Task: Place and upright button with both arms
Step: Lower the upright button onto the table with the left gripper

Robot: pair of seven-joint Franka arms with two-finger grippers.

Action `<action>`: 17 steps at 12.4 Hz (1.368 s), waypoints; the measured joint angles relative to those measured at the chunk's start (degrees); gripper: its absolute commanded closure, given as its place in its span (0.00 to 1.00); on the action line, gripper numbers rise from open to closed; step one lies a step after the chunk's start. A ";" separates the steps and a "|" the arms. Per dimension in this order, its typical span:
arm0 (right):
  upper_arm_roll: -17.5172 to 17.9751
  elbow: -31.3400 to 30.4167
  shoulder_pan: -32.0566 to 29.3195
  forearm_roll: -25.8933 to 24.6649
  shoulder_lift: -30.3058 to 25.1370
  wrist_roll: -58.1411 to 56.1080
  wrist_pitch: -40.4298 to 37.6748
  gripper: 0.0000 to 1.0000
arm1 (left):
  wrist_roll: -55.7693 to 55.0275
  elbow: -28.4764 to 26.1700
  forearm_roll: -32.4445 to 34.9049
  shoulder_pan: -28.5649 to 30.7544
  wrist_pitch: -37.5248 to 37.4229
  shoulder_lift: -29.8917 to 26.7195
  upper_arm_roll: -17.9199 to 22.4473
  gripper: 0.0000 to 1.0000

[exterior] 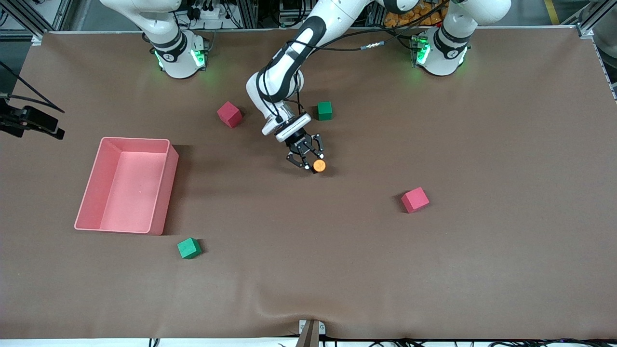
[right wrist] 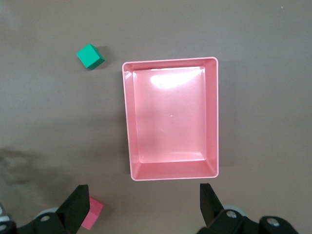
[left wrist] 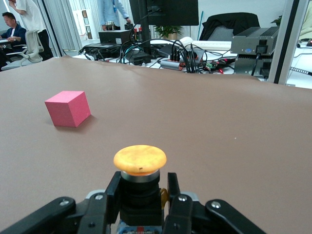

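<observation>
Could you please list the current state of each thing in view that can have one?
button: gripped by its black body, orange cap clear of the fingers.
left gripper: shut on the button, over the middle of the table.
right gripper: open, holding nothing, over the pink bin; its arm waits.
pink bin: upright, nothing in it.

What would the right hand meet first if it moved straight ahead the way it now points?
Probably the pink bin: the open right hand points down at the rim of its end wall, though height above it is unclear.
</observation>
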 measured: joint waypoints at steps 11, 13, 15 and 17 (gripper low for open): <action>0.66 0.31 0.94 0.00 0.13 -0.79 -3.40 0.00 | -5.18 -0.06 2.42 -0.29 -0.12 3.92 -0.03 1.00; 0.58 0.33 0.93 0.00 0.13 -1.73 -3.45 0.00 | -5.23 -0.06 2.92 -0.59 -0.12 4.55 -0.03 1.00; 0.58 0.33 0.93 0.00 0.13 -1.74 -3.99 0.00 | -5.27 -0.06 3.02 -0.74 -0.12 4.81 -0.04 0.89; 0.58 0.33 0.93 0.01 0.16 -1.74 -4.37 0.00 | -5.27 0.04 3.07 -0.74 -0.12 4.80 -0.03 0.32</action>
